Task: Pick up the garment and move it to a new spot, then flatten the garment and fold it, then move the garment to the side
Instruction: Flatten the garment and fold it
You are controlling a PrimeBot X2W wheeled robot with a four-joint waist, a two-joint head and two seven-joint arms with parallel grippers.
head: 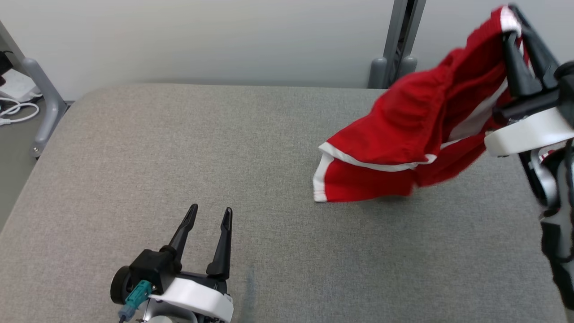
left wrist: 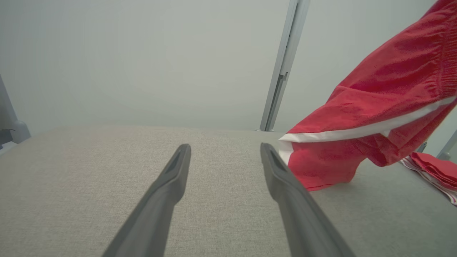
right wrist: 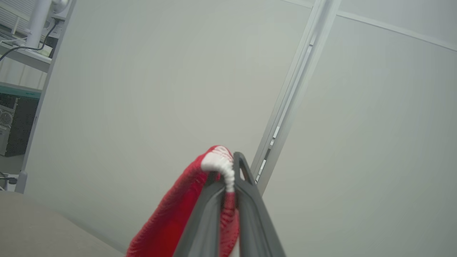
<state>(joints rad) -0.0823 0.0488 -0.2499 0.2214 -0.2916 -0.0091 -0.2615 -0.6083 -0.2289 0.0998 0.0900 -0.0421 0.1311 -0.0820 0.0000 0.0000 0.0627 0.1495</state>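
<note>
Red garment [head: 403, 130] hangs over the bench's [head: 179, 148] right rear, its lowest hem down at the surface.
Right pincer [head: 511, 20] pinches its white-trimmed edge. Left pincer [head: 211, 208] is spread at near-left, with broad bare surface between. The left wrist view adds another red striped cloth [left wrist: 433, 167] lying beyond the garment.

We can read no words, numbers, brand marks or signs in any of the views. The red garment [head: 403, 130] carries only plain white trim. The equipment [right wrist: 7, 125] at the far left of the right wrist view is too small and blurred for us to make out any lettering.
</note>
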